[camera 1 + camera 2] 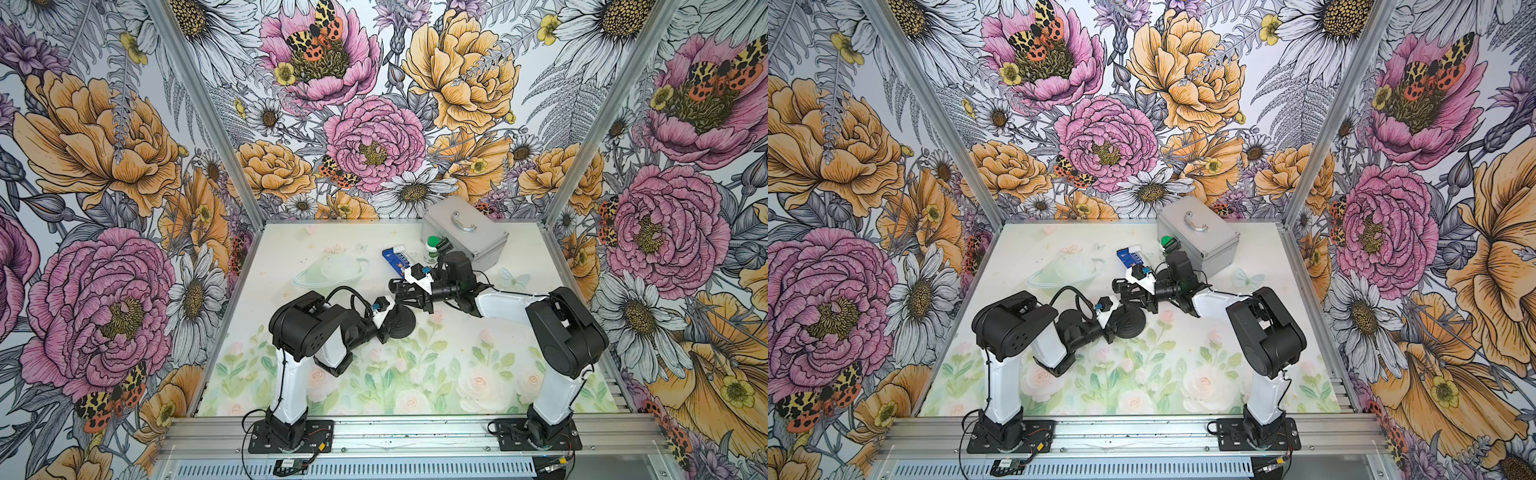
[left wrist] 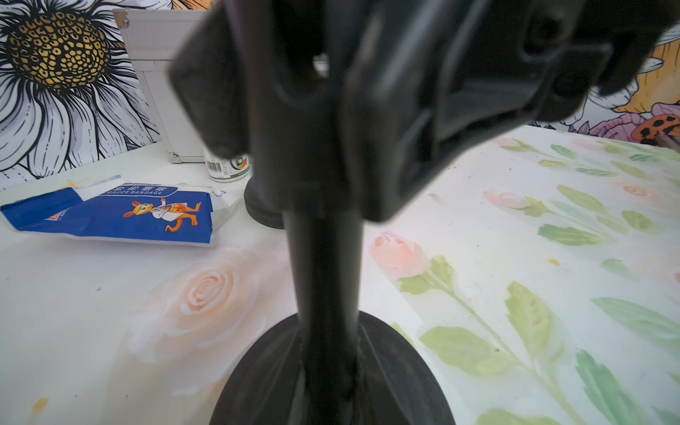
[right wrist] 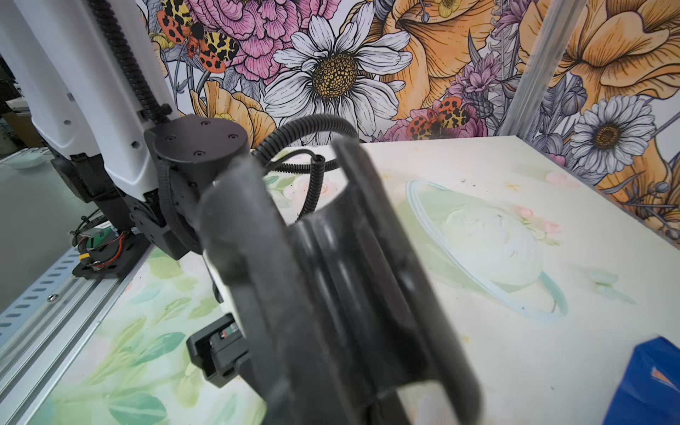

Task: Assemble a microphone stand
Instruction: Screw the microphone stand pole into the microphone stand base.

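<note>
The black stand has a round base (image 1: 405, 323) resting on the floral mat, with its pole (image 2: 323, 272) rising upright from it. My left gripper (image 1: 390, 326) is shut on the pole just above the base (image 2: 257, 382). A black U-shaped microphone clip (image 3: 349, 279) sits at the top of the pole (image 1: 397, 286). My right gripper (image 1: 409, 291) reaches in from the right and is shut on the clip. In the left wrist view the clip (image 2: 294, 84) and the right gripper's body blur together over the pole's top. Whether the clip is seated on the pole is hidden.
A silver case (image 1: 465, 232) stands at the back right, with a green-capped bottle (image 1: 432, 248) in front of it. A blue gauze bandage packet (image 1: 397, 259) lies just behind the grippers. A second black disc (image 2: 262, 211) rests beyond the pole.
</note>
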Motion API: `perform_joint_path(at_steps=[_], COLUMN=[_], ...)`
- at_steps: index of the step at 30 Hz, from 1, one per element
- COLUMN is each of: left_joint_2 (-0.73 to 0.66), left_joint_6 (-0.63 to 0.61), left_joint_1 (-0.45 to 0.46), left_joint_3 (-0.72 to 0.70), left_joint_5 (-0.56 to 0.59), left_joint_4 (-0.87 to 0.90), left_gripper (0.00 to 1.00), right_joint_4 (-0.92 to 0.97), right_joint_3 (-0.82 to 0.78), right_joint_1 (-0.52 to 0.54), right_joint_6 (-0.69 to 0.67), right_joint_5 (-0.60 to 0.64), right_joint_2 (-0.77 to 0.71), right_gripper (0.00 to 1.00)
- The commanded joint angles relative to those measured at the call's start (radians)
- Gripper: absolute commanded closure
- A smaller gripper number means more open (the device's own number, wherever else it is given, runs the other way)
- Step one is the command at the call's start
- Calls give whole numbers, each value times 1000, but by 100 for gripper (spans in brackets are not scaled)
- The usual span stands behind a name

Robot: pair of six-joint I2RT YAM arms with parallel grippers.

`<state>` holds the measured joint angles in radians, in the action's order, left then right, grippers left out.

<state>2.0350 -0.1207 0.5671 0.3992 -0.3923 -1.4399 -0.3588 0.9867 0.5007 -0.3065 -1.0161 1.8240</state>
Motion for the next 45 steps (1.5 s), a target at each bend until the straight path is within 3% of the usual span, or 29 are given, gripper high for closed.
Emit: perform_joint_path(at_steps=[1, 3, 5, 9, 10, 12, 16, 18, 21, 24, 25, 26, 34, 37, 41, 44, 45], left_joint_2=[17, 18, 19, 19, 19, 17, 15, 14, 14, 16, 16, 16, 16, 19, 21, 21, 21], left_joint_6=[-2, -2, -1, 1, 0, 0, 4, 4, 5, 5, 4, 5, 5, 5, 5, 5, 5], left_joint_1=[-4, -4, -4, -5, -4, -4, -6, -6, -6, -7, -7, -7, -7, -8, -8, -9, -9], left_joint_3=[0, 0, 2, 1, 1, 0, -1, -2, -2, -2, -2, -2, 0, 0, 0, 0, 0], left_joint_5=[-19, -19, -20, -21, -21, -22, -19, -20, -20, -20, -21, -21, -22, -24, -22, -23, -23], left_joint_4=[28, 27, 27, 28, 28, 29, 28, 28, 29, 27, 27, 28, 27, 28, 29, 28, 28], left_gripper=[79, 79, 79, 79, 79, 80, 79, 79, 80, 80, 80, 79, 80, 80, 80, 80, 80], right_joint_4=[-64, -227, -423, -619, -682, -751, -726, -724, -712, -618, -561, -530, -424, -331, -38, -6, -8], right_joint_3=[-46, -123, -242, -369, -384, -393, -391, -405, -438, -441, -425, -412, -276, -177, -36, -14, -15], right_joint_1=[30, 59, 135, 381, 440, 499, 518, 505, 451, 322, 255, 211, 61, 45, 46, 42, 43], right_joint_6=[91, 214, 328, 381, 383, 388, 371, 308, 218, 231, 221, 210, 214, 196, 44, 27, 26], right_joint_5=[190, 439, 819, 1548, 1680, 1764, 1645, 1517, 1232, 794, 577, 456, 236, 77, -51, -14, 22], right_joint_2=[-17, -33, -51, -37, -10, 39, 46, 20, -41, -120, -140, -150, -98, -54, -16, 4, 4], right_gripper=[100, 100, 100, 100, 100, 100, 100, 78, 60, 54, 56, 58, 55, 57, 66, 78, 87])
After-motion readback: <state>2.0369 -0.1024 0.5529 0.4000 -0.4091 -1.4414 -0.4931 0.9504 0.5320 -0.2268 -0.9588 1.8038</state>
